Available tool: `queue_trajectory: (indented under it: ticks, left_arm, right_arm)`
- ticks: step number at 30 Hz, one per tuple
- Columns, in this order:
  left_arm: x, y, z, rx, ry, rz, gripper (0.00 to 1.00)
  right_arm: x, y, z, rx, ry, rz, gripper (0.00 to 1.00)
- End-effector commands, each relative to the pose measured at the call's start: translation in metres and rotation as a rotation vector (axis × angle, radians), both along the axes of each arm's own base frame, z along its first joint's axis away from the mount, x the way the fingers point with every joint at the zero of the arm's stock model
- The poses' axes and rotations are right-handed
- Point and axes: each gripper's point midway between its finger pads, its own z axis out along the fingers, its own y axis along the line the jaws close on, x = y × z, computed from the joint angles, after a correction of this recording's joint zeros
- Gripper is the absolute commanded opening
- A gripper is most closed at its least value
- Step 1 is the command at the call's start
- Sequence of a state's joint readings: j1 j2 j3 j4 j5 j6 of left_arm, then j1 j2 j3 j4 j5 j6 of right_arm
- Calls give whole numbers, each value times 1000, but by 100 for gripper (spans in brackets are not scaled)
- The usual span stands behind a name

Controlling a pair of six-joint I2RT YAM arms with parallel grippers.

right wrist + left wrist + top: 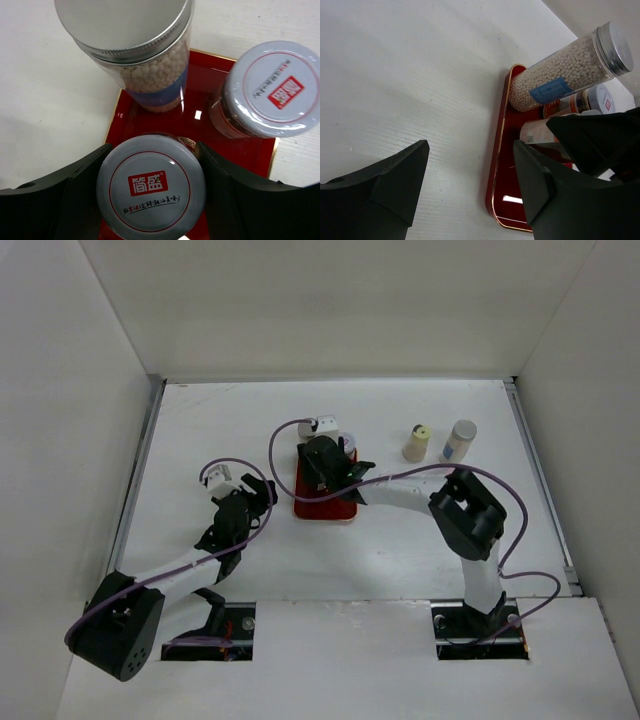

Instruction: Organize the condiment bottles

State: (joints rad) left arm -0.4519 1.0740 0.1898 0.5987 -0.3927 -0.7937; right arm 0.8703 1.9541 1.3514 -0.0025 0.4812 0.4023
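Note:
A red tray lies mid-table. My right gripper is over it. In the right wrist view its jaws are shut on a jar with a pale grey lid and red logo, standing on the tray. A second such jar and a tall metal-capped bottle of white beads with a blue label also stand on the tray. A yellow-capped bottle and a pale-capped, blue-labelled bottle stand on the table to the right. My left gripper is open and empty. No pink cap shows.
In the left wrist view the open jaws hang over bare table at the tray's left edge, with the bead bottle and the right gripper's black body beyond. White walls enclose the table. Purple cables loop over both arms.

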Motion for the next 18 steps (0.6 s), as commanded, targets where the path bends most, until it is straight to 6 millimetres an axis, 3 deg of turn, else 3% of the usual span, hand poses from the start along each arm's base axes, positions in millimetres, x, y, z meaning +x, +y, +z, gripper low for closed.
queue_trajectory:
  ticks: [1,4,8,13,18]
  left_arm:
    - [5,-1,11,-29,-39,5,67]
    - [5,0,14,-33,-48,12,67]
    - [5,-2,11,-31,-39,3,67]
    - [5,0,10,-30,-38,7,67]
    - [4,1,14,-34,-51,13,67]
  right_arm:
    - [27,28,61,142,-148,5,57]
    - [29,31,53,137,-137,4,61]
    - [25,37,52,142,-135,18,76]
    - [9,35,86,189,-151,52,89]
    - [-16,-1,117,202,-171,35,90]
